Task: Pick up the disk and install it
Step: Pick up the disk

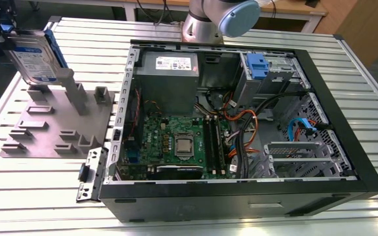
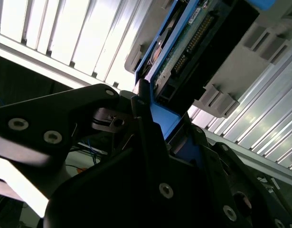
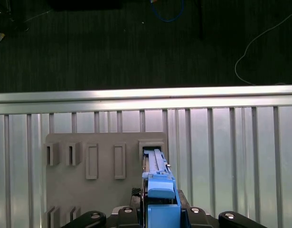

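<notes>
The disk (image 1: 37,56) stands on edge in its blue carrier, tilted, over the far posts of the grey fixture plate (image 1: 45,132); I cannot tell whether it touches them. In the exterior view it lies at ten o'clock from the open computer case (image 1: 241,196) on the slatted table (image 1: 18,196). In the second wrist view the gripper (image 2: 167,121) is clamped on the disk's blue carrier edge.

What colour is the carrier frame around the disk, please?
The frame is bright blue, clearest in the first wrist view.
</notes>
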{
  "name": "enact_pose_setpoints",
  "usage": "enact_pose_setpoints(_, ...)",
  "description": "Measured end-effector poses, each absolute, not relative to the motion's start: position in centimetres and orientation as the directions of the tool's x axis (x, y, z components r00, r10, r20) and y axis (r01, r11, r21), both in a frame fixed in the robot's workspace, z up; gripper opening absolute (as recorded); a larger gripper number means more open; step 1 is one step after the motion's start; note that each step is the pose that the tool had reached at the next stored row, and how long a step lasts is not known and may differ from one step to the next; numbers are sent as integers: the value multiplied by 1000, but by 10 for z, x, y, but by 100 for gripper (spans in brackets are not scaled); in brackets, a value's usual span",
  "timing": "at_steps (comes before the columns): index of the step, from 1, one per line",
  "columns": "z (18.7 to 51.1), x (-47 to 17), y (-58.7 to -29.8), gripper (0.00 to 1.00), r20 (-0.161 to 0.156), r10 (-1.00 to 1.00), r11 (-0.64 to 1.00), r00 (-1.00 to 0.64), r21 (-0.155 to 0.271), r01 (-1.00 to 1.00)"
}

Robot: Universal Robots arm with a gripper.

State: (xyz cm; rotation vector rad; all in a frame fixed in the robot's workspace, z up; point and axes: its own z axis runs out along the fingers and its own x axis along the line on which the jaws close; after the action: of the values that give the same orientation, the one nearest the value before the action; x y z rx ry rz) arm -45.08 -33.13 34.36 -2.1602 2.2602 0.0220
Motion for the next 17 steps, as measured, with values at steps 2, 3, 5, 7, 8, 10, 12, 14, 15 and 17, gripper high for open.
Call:
enact_pose_setpoints(2,344,-451,-331,37,-21,-999,45,-45,0,-999)
enact_pose_setpoints(3,344,-451,-331,37,-21,-999,45,-45,0,-999)
enact_pose_setpoints(5,345,-451,-331,37,-21,-999,45,-45,0,-999)
enact_pose_setpoints(7,345,-451,-331,37,-21,-999,45,-45,0,-999)
enact_pose_setpoints(8,345,-451,-331,37,-21,-999,45,-45,0,-999)
enact_pose_setpoints(10,347,-451,-331,37,-21,-999,45,-45,0,-999)
enact_pose_setpoints(12,347,-451,-331,37,-21,-999,45,-45,0,-999)
enact_pose_setpoints(14,350,-451,-331,37,-21,-999,45,-45,0,-999)
enact_pose_setpoints(15,351,-451,-331,37,-21,-999,45,-45,0,-999)
enact_pose_setpoints(17,352,-451,-331,37,-21,-999,45,-45,0,-999)
